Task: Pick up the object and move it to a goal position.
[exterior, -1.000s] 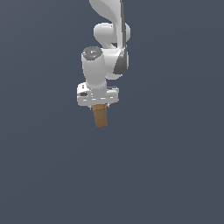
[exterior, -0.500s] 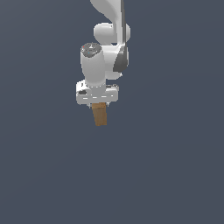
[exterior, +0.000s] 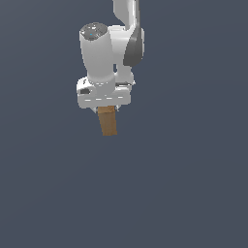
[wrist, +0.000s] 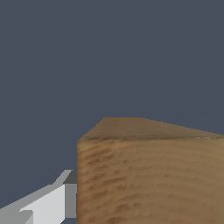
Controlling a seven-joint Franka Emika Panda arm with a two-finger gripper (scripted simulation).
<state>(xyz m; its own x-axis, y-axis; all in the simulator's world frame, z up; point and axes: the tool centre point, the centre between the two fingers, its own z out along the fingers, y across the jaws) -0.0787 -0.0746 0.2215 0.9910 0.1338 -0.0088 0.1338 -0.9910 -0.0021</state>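
The object (exterior: 107,121) is an orange-brown wooden block that hangs upright below my white gripper (exterior: 106,109), narrower than the hand above it. The gripper is shut on its upper end, and the fingertips show on either side of the block in the exterior view. Seen from the wrist, the block (wrist: 148,175) fills much of the picture, with one white-and-grey finger (wrist: 57,199) pressed against its side. The other finger is out of frame. The block is carried clear of any surface.
Only a plain dark grey-blue background shows around the arm (exterior: 118,43) in both views. No goal marker, table edge or other object is visible.
The arm has moved toward the exterior view's left and slightly upward, carrying the block with it. The grip on the block is unchanged.
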